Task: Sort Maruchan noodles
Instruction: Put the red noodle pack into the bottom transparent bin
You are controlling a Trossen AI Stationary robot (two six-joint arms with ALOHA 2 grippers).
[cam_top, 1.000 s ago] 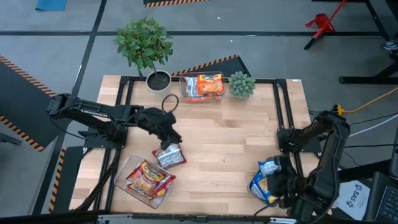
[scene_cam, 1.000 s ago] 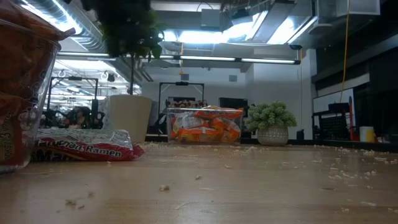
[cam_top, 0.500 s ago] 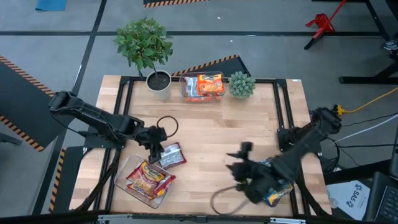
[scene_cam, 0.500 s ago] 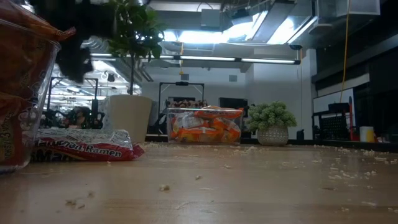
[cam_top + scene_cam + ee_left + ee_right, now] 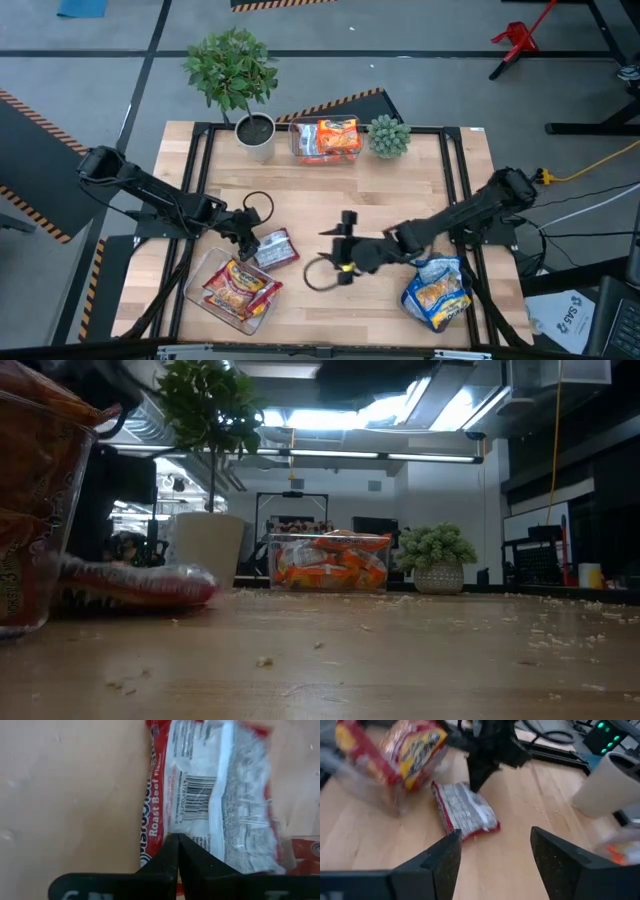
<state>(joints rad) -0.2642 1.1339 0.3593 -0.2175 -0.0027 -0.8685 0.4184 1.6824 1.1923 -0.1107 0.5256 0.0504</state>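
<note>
A red-and-white Maruchan packet (image 5: 273, 249) lies flat on the table, barcode side up; it also shows in the left wrist view (image 5: 215, 800), the right wrist view (image 5: 465, 812) and the low view (image 5: 135, 585). My left gripper (image 5: 249, 238) is shut, its tips (image 5: 176, 838) on the packet's left edge. My right gripper (image 5: 338, 255) is open and empty over the middle of the table, to the right of the packet; in its own wrist view its fingers (image 5: 445, 862) stand wide apart. My left gripper touches the packet's red long edge (image 5: 159, 827), the one toward the table's left, with the tips of its shut fingers. The fingers (image 5: 475, 777) come slanting down from the table's left. The packet lies flat on the table. Pressing or pinching, I cannot tell.
A clear tub of red packets (image 5: 235, 287) stands near the front left, right beside the packet. A tub of blue packets (image 5: 437, 293) is at the front right. A tub of orange packets (image 5: 325, 138) stands at the far edge between a potted plant (image 5: 250, 125) and a small succulent (image 5: 388, 135).
My right gripper has swung from the blue tub at the near right corner toward the table's left, to the table's middle. My left gripper has come down and a little toward the left edge, onto the red packet's edge.
</note>
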